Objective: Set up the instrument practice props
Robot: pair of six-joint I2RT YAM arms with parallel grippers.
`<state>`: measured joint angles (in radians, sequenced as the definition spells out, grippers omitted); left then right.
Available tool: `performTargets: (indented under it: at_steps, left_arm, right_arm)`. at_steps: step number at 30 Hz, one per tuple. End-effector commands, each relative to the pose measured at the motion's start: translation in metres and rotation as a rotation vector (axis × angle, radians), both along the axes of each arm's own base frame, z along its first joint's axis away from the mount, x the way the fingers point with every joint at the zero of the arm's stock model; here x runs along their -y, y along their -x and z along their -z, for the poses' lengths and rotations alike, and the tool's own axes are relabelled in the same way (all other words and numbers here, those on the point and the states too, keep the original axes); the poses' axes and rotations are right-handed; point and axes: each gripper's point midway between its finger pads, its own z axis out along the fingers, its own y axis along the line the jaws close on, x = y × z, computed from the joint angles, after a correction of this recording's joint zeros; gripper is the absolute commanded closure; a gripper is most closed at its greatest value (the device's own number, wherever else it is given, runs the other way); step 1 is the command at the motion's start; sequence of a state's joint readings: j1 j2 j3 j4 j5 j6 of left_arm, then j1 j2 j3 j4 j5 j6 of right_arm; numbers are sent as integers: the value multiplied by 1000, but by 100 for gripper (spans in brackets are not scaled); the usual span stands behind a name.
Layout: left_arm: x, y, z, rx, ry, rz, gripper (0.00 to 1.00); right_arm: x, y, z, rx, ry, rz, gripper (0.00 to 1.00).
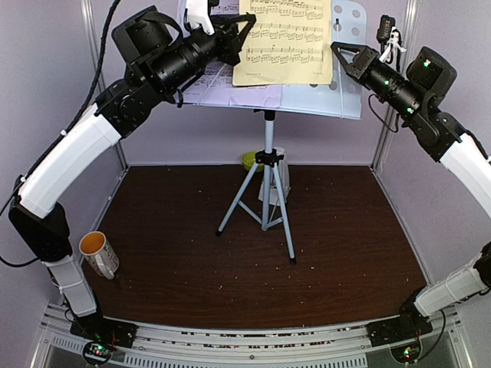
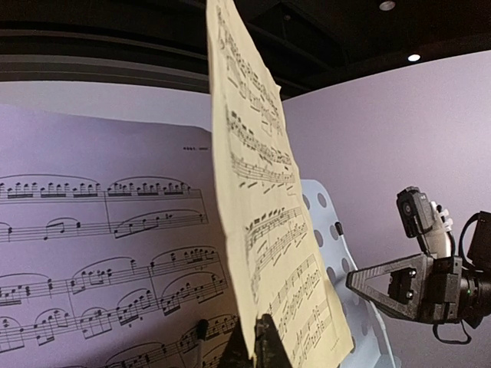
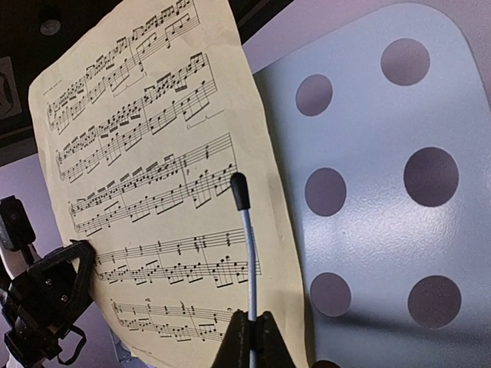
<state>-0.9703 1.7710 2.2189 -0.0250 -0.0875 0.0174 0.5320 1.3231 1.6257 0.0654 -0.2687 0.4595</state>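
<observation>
The pale perforated music stand (image 1: 345, 31) rises on a silver tripod (image 1: 267, 201) at the back middle. A lavender sheet-music page (image 1: 211, 80) lies on its left half, and a yellow page (image 1: 285, 38) stands upright in front of the desk. My left gripper (image 1: 245, 29) is shut on the yellow page's left edge (image 2: 265, 230), which runs edge-on between the fingers (image 2: 270, 341). My right gripper (image 1: 336, 48) is shut on the stand's thin page-holder wire (image 3: 247, 261), whose black tip (image 3: 239, 190) stands free just right of the yellow page (image 3: 153, 169). The white metronome (image 1: 282, 178) sits mostly hidden behind the tripod.
A white mug with an orange inside (image 1: 98, 253) stands at the table's left edge by the left arm. A small green bowl (image 1: 250, 159) peeks out behind the tripod at the back wall. Tripod legs spread over the middle of the dark table (image 1: 169, 253).
</observation>
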Motion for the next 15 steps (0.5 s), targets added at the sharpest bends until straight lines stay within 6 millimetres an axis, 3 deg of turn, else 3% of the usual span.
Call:
performTargets:
  at_steps: [1, 15]
  left_arm:
    - [12, 1, -6, 29, -2, 38, 100]
    - [46, -6, 8, 57, -45, 100, 100]
  right_arm:
    - [3, 17, -15, 102, 11, -16, 100]
    - [0, 33, -20, 190, 36, -59, 100]
